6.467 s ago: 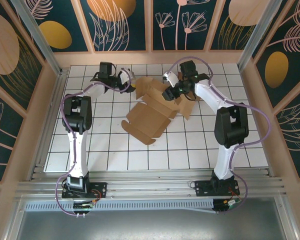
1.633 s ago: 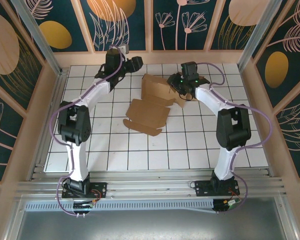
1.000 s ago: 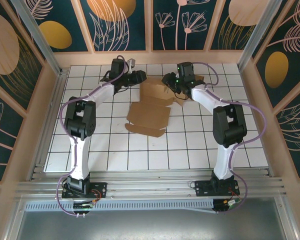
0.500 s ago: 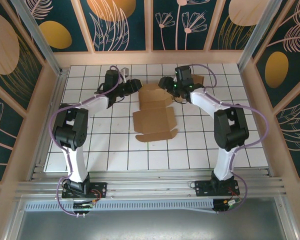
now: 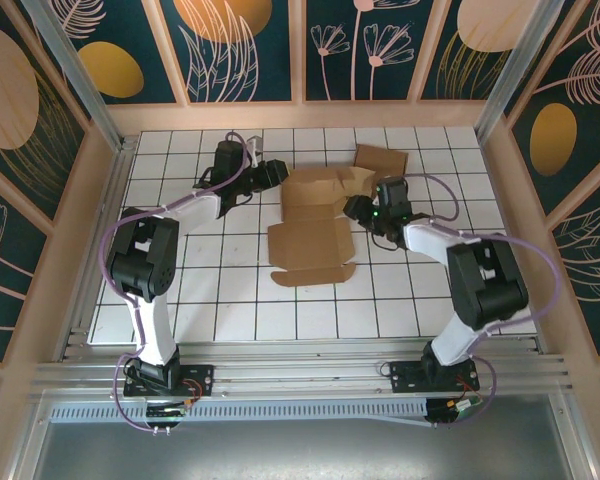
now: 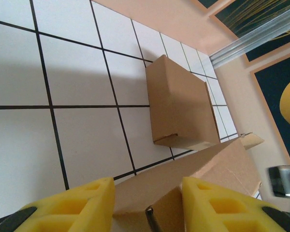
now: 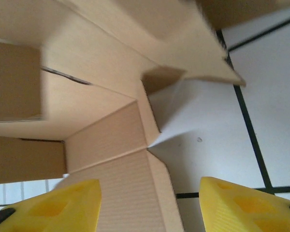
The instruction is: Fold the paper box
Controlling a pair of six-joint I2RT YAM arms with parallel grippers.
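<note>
Paper box (image 5: 310, 235) lies part-unfolded on the tiled table (image 5: 180, 300), between your two grippers. The left gripper (image 6: 147, 187) is partly open, a panel edge in its gap. The right gripper (image 7: 150, 186) is partly open too, over a corner flap. Expect light, stiff card that creases easily, so take it by the flap edges. The left wrist view shows a separate cardboard piece (image 6: 181, 108) as thick, though from above it looks flat.

No word, label, brand, number or sign can be read on the paper box (image 5: 310, 235), tiled table (image 5: 230, 300) or wall panels (image 5: 240, 50).
</note>
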